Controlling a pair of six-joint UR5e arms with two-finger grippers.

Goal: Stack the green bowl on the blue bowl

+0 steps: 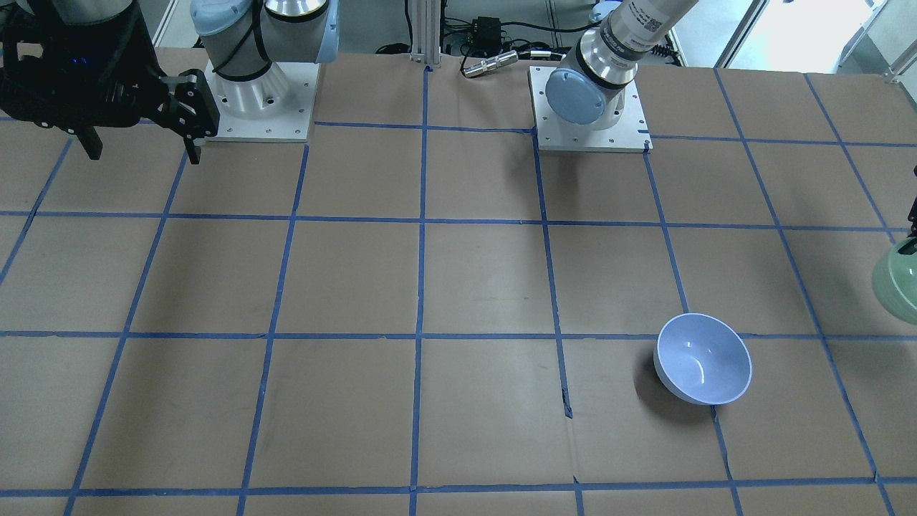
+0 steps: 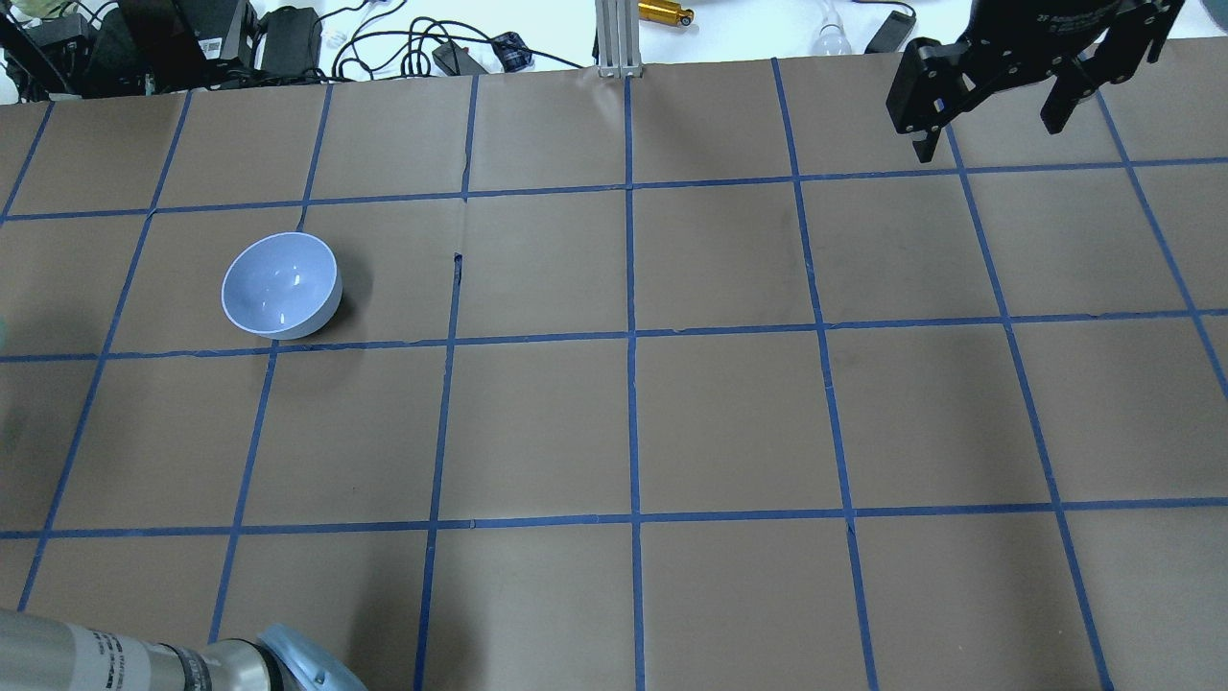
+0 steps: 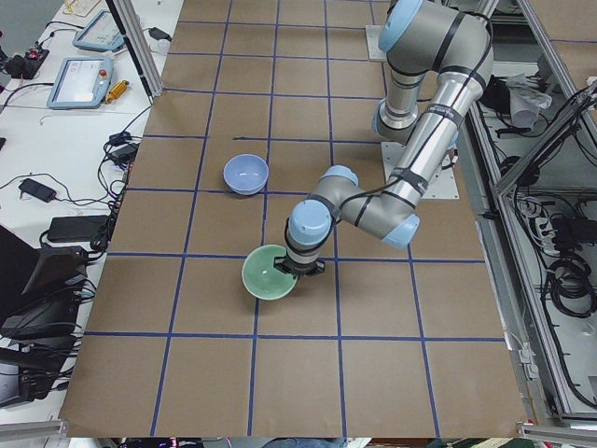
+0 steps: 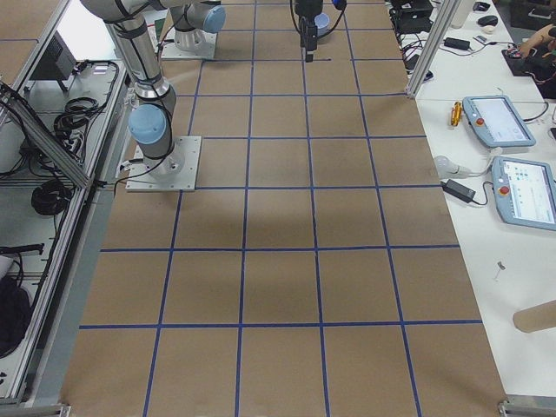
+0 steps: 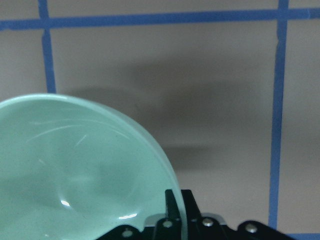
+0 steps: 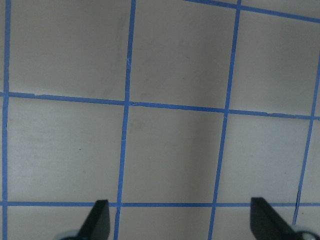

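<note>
Watching the feeds, I see the left gripper (image 3: 297,270) clenched on the rim of the green bowl (image 3: 270,273), at the edge nearest the arm. In my left wrist view one black finger (image 5: 172,205) sits just inside the rim, and the mint-green bowl (image 5: 75,175) fills the lower left, mouth up. Its shadow falls on the paper beyond it, so it looks to be raised off the surface, though I cannot say by how much. From the front-facing camera only a slice of the bowl (image 1: 899,283) shows at the frame edge.

The blue bowl (image 2: 281,285) stands upright on the table (image 2: 729,422), which is brown paper with a grid of blue tape. It is on the left side, towards the far half. The green bowl is further left and a little nearer the robot, well apart from the blue one (image 3: 245,174).

Over the right side of the table the right gripper (image 2: 988,130) hangs released, its fingers spread wide with nothing between them. Its own camera shows only taped paper between the two fingertips (image 6: 97,220).
</note>
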